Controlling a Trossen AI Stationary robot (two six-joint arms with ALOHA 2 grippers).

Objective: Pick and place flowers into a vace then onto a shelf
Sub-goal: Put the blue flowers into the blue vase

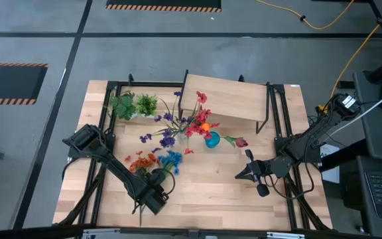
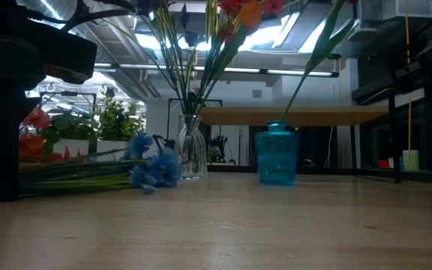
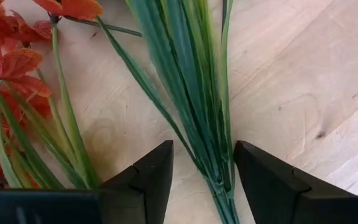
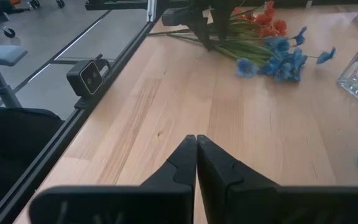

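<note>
I cannot read any text, label, brand or number in these views from my station.

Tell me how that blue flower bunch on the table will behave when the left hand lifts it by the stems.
The blue flower bunch will probably droop, since its stems are long and thin. It looks light. The left hand straddles several loose stems, so some may slip out.
</note>
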